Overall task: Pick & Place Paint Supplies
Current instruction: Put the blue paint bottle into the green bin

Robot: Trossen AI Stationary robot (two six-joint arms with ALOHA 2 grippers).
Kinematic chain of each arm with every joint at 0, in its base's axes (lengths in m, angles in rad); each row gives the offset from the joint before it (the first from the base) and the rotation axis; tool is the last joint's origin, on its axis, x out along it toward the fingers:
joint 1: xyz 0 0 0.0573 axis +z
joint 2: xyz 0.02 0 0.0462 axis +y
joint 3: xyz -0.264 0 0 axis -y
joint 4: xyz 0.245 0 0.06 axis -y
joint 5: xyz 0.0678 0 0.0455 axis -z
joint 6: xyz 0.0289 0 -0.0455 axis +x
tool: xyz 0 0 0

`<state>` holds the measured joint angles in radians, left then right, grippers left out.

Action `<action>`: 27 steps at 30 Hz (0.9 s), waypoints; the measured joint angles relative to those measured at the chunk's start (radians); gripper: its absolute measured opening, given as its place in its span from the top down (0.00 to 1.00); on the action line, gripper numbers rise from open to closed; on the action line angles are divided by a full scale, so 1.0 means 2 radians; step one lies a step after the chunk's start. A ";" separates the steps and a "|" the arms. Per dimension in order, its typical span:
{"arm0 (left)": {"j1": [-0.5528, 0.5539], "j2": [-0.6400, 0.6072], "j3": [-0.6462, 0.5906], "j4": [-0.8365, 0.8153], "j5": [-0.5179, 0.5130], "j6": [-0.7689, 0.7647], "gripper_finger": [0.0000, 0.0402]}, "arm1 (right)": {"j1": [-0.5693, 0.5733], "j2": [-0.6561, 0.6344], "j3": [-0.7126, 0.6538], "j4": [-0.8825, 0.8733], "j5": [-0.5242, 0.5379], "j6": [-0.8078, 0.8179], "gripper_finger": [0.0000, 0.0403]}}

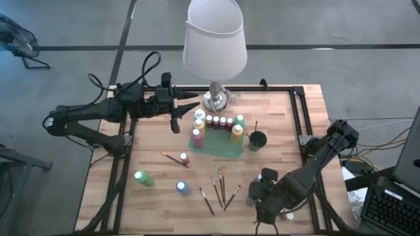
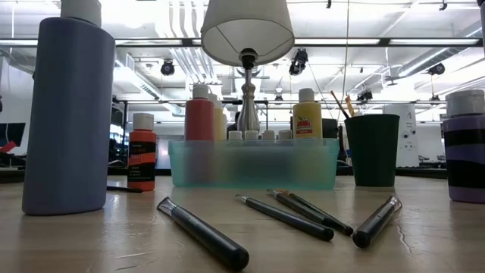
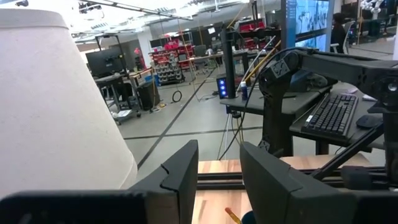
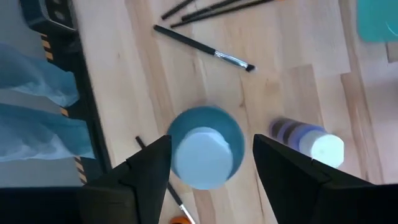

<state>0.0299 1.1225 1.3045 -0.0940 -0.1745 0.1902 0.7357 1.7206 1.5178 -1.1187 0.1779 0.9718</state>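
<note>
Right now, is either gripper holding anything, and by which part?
Nothing is held yet. The right gripper is open, its fingers either side of a blue paint bottle, not gripping. The left gripper, raised beside the lamp, is empty.

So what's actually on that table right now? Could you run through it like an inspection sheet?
Surface: wooden table in a black frame.
Job's things: teal tray holding paint bottles; loose bottles, green, blue, red; several paintbrushes lying in front; dark cup with brushes.
Clutter: white-shaded lamp behind the tray.
Grippers: left gripper hangs open near the lamp, holding nothing; right gripper is open astride a white-capped teal bottle, a purple bottle standing beside it.
Cables: black loops on the left arm.
Surroundings: workshop with desks, keyboard, a person far off.
</note>
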 joint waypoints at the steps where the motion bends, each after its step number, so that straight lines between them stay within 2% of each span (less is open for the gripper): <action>1: 0.000 0.000 0.000 -0.001 0.000 0.002 0.69 | -0.001 0.000 -0.001 -0.001 -0.001 0.001 0.44; 7: 0.000 0.000 0.000 -0.005 0.000 0.009 0.69 | -0.002 0.000 -0.001 -0.001 -0.002 0.002 0.45; 27: 0.001 0.000 0.000 -0.010 -0.001 0.023 0.69 | -0.006 -0.001 -0.014 0.020 -0.015 -0.001 0.64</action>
<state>0.0327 1.1229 1.3045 -0.1143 -0.1772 0.2371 0.7236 1.7195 1.4906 -1.0783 0.1479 0.9691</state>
